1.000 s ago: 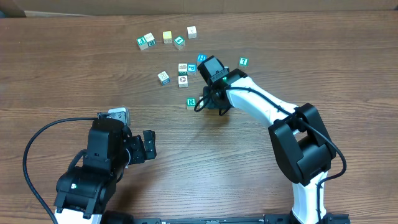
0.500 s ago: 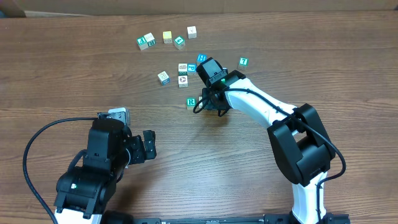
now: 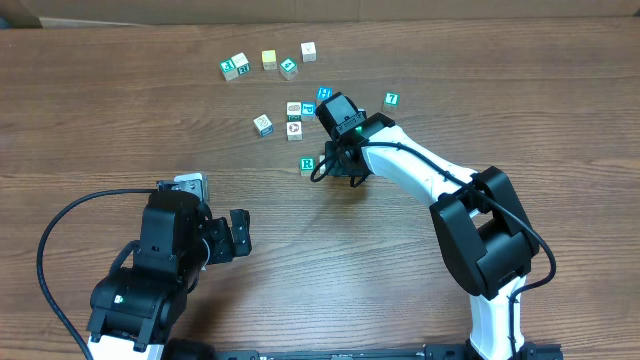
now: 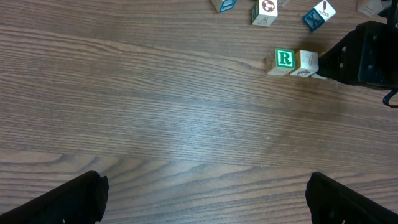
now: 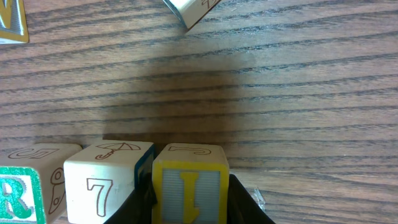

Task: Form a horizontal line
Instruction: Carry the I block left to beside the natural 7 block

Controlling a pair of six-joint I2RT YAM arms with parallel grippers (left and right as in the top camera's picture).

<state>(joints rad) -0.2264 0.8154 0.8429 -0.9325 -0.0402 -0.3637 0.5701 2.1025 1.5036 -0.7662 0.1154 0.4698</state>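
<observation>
High above the worktop (image 3: 120,120), the left jaws stand wide apart, released. The right jaws clench the yellow cube (image 5: 189,180). Just beside them on one side sits the whitish cube (image 5: 109,180), with the R cube (image 5: 15,196) touching it beyond and the T cube (image 3: 391,99) well apart.

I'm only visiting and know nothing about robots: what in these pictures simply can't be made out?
- Overhead: the right gripper covers the yellow cube and most of the whitish cube; the R cube shows beside it.
- Left wrist: the right gripper's dark body hides the yellow cube.
- Right wrist: the R cube is cut off by the left and bottom edges.
- Overhead: the prints on the far cubes are too small to read.
</observation>
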